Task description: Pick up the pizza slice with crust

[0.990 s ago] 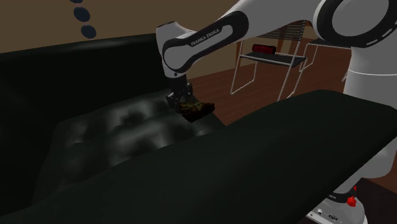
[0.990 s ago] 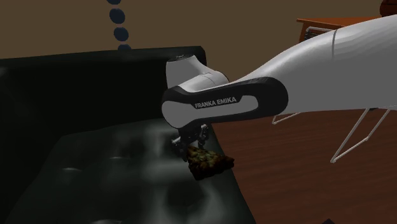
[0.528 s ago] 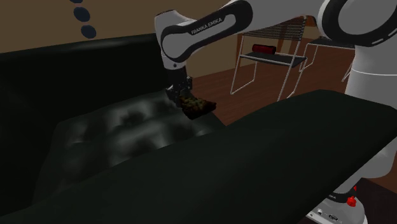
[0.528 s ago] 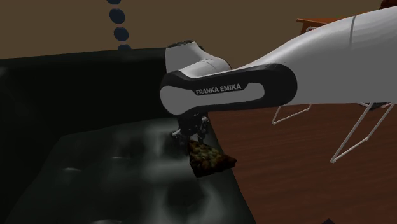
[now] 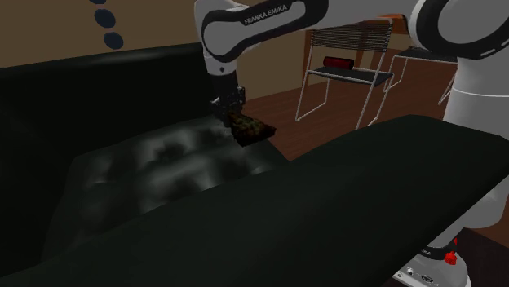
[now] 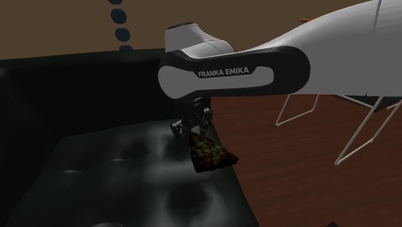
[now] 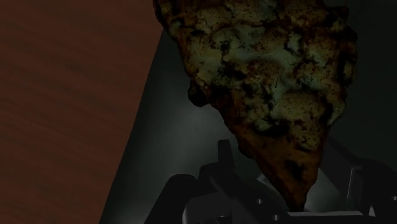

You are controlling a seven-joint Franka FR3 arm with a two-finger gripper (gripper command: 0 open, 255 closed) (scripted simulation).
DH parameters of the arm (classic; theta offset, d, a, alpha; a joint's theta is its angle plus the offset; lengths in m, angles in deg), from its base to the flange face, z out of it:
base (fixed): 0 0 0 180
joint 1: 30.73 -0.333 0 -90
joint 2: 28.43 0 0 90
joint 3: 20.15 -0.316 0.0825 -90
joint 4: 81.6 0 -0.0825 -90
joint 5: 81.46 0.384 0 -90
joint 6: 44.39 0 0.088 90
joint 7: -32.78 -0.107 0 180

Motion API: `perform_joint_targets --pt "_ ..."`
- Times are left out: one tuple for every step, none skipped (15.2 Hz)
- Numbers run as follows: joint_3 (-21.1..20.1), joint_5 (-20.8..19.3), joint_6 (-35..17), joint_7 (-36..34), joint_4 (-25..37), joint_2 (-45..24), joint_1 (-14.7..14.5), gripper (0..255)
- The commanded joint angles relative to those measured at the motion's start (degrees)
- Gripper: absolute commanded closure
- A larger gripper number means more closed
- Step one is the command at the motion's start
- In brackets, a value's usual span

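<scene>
The pizza slice (image 5: 252,129) is a dark brown wedge with mottled greenish topping and a thick crust end. It hangs tilted above the black tufted sofa seat (image 5: 155,167), pointed end up between the fingers. My black gripper (image 5: 229,112) is shut on that pointed end, just under the white wrist. In the second exterior view the pizza slice (image 6: 210,153) droops from the gripper (image 6: 191,131) over the seat's outer edge. Seen from the wrist, the pizza slice (image 7: 273,89) narrows toward the gripper (image 7: 289,200), with the sofa and wooden floor behind it.
The sofa backrest (image 5: 90,81) rises behind the seat. A broad black sofa arm (image 5: 351,196) lies between the stand and the seat. Wire-frame chairs (image 5: 347,77) stand on the wooden floor (image 6: 303,174) beyond, one carrying a red and dark roll (image 5: 337,63).
The arm has risen, lifting the pizza slice higher off the sofa seat; the slice now hangs more steeply from the shut fingers.
</scene>
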Motion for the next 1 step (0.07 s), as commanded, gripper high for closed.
perform_joint_targets --pt "0.0 0.0 0.5 0.1 0.4 0.0 0.0 255"
